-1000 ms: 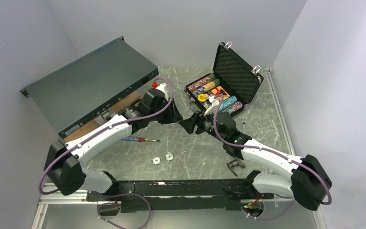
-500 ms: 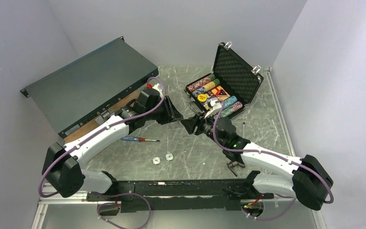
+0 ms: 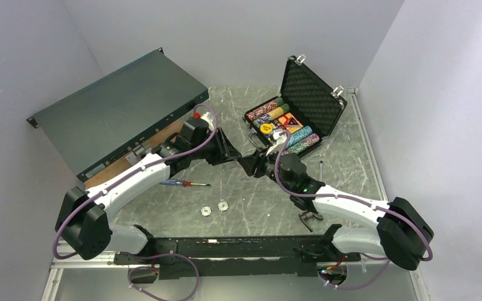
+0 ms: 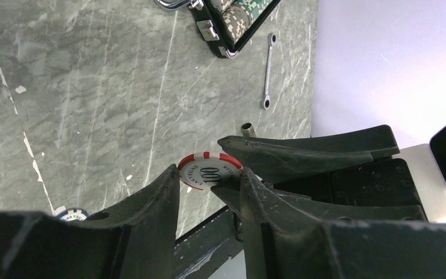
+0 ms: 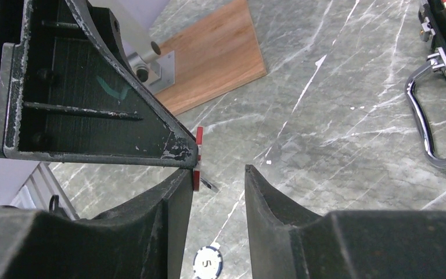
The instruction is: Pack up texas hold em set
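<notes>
The black briefcase (image 3: pixel 314 94) stands open at the back right, with rows of multicoloured chips (image 3: pixel 277 116) in its tray. Above the table's middle my left gripper (image 4: pixel 209 181) is shut on a red-and-white poker chip (image 4: pixel 211 172) marked 100. My right gripper (image 5: pixel 218 171) faces it, open. The chip (image 5: pixel 198 158) shows edge-on against its left finger, with a clear gap to the right finger. In the top view the two grippers (image 3: pixel 241 158) meet tip to tip. Two loose chips (image 3: pixel 214 208) lie on the table near the front.
A screwdriver (image 3: pixel 185 183) lies left of centre and a small wrench (image 3: pixel 321 168) right of the arms. A large grey metal chassis (image 3: pixel 119 110) on a wooden board (image 5: pixel 209 58) fills the back left. A blue-white chip (image 5: pixel 208 263) lies below the right gripper, and the briefcase handle (image 5: pixel 430 128) is to its right.
My right gripper's jaws have narrowed and it has edged left up to the chip. The left gripper has kept its grip and turned slightly.
</notes>
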Robot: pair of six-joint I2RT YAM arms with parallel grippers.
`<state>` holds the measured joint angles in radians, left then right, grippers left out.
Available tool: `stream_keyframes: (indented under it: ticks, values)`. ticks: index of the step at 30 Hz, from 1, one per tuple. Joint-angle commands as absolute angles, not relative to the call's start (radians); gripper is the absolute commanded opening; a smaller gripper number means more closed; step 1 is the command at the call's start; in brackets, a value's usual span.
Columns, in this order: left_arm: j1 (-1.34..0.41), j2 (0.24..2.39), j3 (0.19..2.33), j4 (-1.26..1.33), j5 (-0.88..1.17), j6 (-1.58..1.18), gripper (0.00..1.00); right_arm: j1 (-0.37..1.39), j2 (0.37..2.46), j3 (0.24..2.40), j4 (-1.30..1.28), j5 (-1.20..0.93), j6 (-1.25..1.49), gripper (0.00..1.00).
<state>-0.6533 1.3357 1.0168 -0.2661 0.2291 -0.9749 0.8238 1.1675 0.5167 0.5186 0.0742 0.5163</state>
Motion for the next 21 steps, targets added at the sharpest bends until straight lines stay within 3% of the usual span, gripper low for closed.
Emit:
stream_keyframes:
  ticks: [1,9,12,14,17,19,21]
  values:
    - [-0.645,1.305,1.009,-0.202,0.272,-0.985,0.00,0.829,1.194,0.561,0.595,0.058,0.515,0.38]
    - [-0.638,1.296,0.997,-0.190,0.283,-0.968,0.00,0.830,1.217,0.568,0.617,0.044,0.525,0.27]
    - [-0.634,1.284,0.983,-0.183,0.277,-0.964,0.00,0.828,1.224,0.572,0.619,0.034,0.520,0.15]
    - [-0.630,1.275,0.977,-0.178,0.276,-0.953,0.00,0.830,1.221,0.561,0.636,0.029,0.523,0.01]
    - [-0.629,1.249,0.964,-0.160,0.259,-0.932,0.00,0.828,1.212,0.534,0.673,0.044,0.547,0.00]
    - [-0.627,1.229,0.970,-0.168,0.234,-0.908,0.12,0.829,1.210,0.535,0.666,0.054,0.554,0.00]
    - [-0.626,1.201,0.982,-0.200,0.198,-0.874,0.38,0.830,1.216,0.552,0.617,0.098,0.545,0.00]
